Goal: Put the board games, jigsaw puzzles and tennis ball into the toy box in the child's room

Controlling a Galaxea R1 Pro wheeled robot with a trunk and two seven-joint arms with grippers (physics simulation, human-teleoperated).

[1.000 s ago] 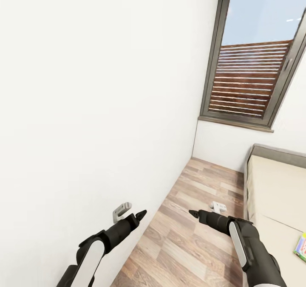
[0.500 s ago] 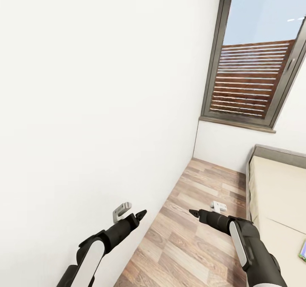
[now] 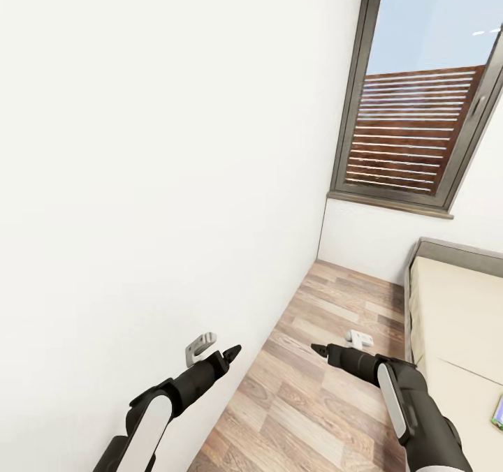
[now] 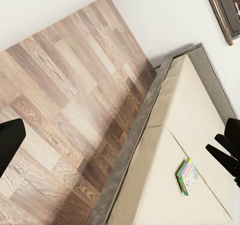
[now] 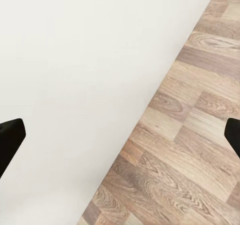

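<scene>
Both pincers – left (image 3: 231, 352), right (image 3: 319, 350) – hung empty, each spread wide, only the right one facing the wall (image 3: 161, 144). One board game (image 4: 186, 176) lay on the bed (image 4: 185, 135) (off to the robot's right); driving forward risked bumping plaster

The head camera swings slightly left over the last second, so the board game (image 3: 499, 413) on the bed (image 3: 454, 304) slides toward the head view's right edge (now only a sliver shows); both arms keep their pose
</scene>
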